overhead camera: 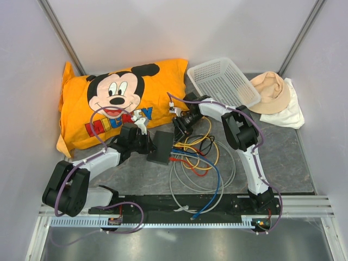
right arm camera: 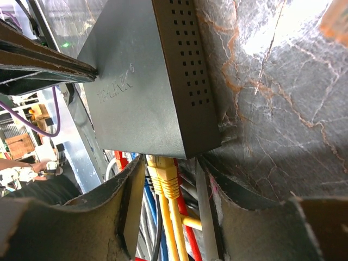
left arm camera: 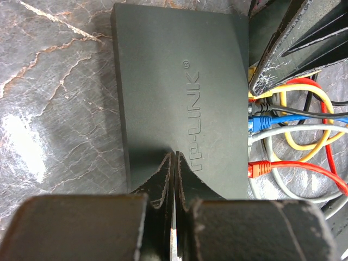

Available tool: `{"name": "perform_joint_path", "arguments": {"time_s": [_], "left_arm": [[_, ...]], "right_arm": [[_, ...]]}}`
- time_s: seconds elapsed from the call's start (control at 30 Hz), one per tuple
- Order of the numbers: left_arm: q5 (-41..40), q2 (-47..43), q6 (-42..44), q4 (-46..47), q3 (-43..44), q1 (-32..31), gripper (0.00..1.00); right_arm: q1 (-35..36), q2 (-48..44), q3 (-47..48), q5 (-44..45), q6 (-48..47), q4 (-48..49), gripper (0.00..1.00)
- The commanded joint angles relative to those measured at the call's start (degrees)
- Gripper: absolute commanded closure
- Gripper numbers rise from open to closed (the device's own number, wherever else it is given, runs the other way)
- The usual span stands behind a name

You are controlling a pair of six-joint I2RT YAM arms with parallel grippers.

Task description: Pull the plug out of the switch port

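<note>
Left pincer (left arm camera: pixel 174 163) is fully closed and grips nothing; its tips press on the lid of the switch (left arm camera: pixel 179 87). Right pincer (right arm camera: pixel 169 166) is open and straddles the yellow plug (right arm camera: pixel 162 185) without contact. The switch lies directly ahead of its tips.

Risk: if the plug latch is not released, a pull will likely drag the switch from under the left tips across the bench (left arm camera: pixel 60 109). A skewed closure may catch the adjacent black plug (left arm camera: pixel 260 123).

The right wrist view shows the straddle. The left wrist view shows part of the port row instead, including the red plug (left arm camera: pixel 260 168).
</note>
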Motion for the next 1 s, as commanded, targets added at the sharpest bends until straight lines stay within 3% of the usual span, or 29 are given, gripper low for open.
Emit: {"name": "perform_joint_path", "arguments": {"time_s": [0.0,0.67,0.97], "left_arm": [[0.5,0.9,-0.7,0.0,-1.0,0.2,0.98],[0.7,0.5,-0.3,0.3,-1.2,0.1,0.98],[1.0,0.6,-0.2,0.5,-1.3,0.1,0.98]], "right_arm": [[0.0,0.7,2.2,0.5,0.9,1.8,0.51],[-0.9,0.9,1.7,1.4,2.1,2.4,0.57],[-1.7,2.3,2.3,1.2,6.1,4.4,0.50]]}}
